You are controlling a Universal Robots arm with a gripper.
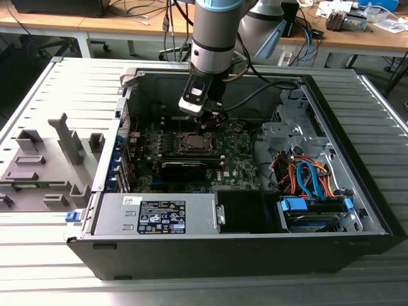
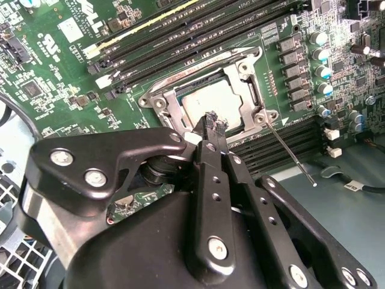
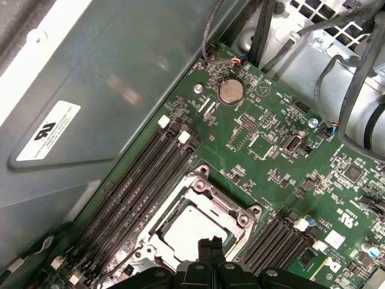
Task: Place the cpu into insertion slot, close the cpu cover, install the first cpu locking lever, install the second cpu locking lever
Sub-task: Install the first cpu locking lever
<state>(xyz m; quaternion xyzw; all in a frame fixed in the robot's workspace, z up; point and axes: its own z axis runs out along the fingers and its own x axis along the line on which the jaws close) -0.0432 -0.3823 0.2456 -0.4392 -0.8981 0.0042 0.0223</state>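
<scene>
In the exterior view my gripper (image 1: 215, 120) hangs inside the open computer case, just beside the insertion slot (image 1: 193, 141) on the green board. In both wrist views the cpu (image 2: 207, 101) (image 3: 191, 232) lies in the slot, its silver-grey top showing through the window of the cpu cover (image 2: 170, 108) (image 3: 231, 211), which lies flat around it. My gripper (image 2: 212, 120) (image 3: 210, 244) is shut, fingertips together with nothing between them, right at the cover's edge. A thin metal locking lever (image 2: 289, 152) sticks out from one socket corner, slanting away over the memory slots.
A memory module lies just in front of the socket. Memory slots (image 2: 180, 36) flank it. A power supply (image 1: 156, 213) fills the case front, and coloured cables (image 1: 306, 178) and a drive bay sit at the exterior view's right. Grey fixtures (image 1: 44, 166) stand outside.
</scene>
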